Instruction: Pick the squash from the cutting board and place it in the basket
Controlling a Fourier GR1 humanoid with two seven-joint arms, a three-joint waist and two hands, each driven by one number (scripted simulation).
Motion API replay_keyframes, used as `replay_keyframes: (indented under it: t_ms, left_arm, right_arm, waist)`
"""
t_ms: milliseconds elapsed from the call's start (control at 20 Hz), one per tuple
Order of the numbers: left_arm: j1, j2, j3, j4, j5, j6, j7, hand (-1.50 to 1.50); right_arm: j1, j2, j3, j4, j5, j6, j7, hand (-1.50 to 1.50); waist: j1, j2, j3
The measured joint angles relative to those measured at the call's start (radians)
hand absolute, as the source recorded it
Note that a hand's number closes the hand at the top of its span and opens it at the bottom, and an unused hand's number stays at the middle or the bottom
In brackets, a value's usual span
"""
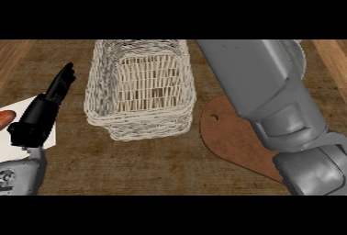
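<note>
1. I am looking steeply down at a counter [136, 160] of dark brown wood grain that is filling the view; paler wooden strips are running along the far left and far right edges.
2. The right forearm [264, 87] is taking up most of the right side, a big grey limb stretching from the lower right corner up to the top of the view. Its hand is not showing anywhere, so I cannot tell whether its fingers are apart or together.
3. The basket [102, 92], a pale wicker one with tall woven walls, is sitting at upper centre, just left of that forearm. I am seeing only its woven floor inside.
4. The cutting board [227, 137], reddish brown with a rounded end and a small hole near its edge, is lying to the right of the basket. The right forearm is covering much of it.
5. The squash is not showing on the visible part of the board or in the basket; I cannot tell where it is.
6. The left hand [42, 114] is resting near the left edge, black fingers straight and pointing up, holding nothing.
7. A white sheet-like thing [17, 147] is lying under and beside that hand at the left edge.
8. A small orange-red object [5, 118] is peeking in at the left edge on the white thing; I cannot tell what it is.
</note>
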Motion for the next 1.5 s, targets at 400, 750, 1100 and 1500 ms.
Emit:
replay_keyframes:
  t_ms: [400,750,1100,1500]
  left_arm:
    - [-0.006,0.003,0.01,-0.005,0.006,-0.006,0.008,0.0]
    - [-0.009,-0.005,0.006,-0.006,0.003,-0.005,0.009,0.0]
    - [-0.01,0.001,0.02,0.012,0.006,-0.01,-0.007,0.0]
    - [0.0,-0.007,0.006,-0.006,-0.006,-0.009,-0.009,0.0]
  right_arm:
    - [-0.013,0.013,0.095,0.078,0.073,0.048,0.059,1.5]
    - [-0.026,-0.001,0.199,0.141,0.189,0.079,0.028,-1.5]
    - [-0.048,0.009,0.151,0.198,0.154,0.149,-0.005,-1.5]
    - [-0.028,0.031,0.018,0.183,0.041,-0.006,-0.004,-1.5]
  waist:
    - [-0.003,0.0,0.0]
    - [0.004,0.004,0.0]
    - [0.004,0.004,0.0]
    - [0.011,0.005,0.0]
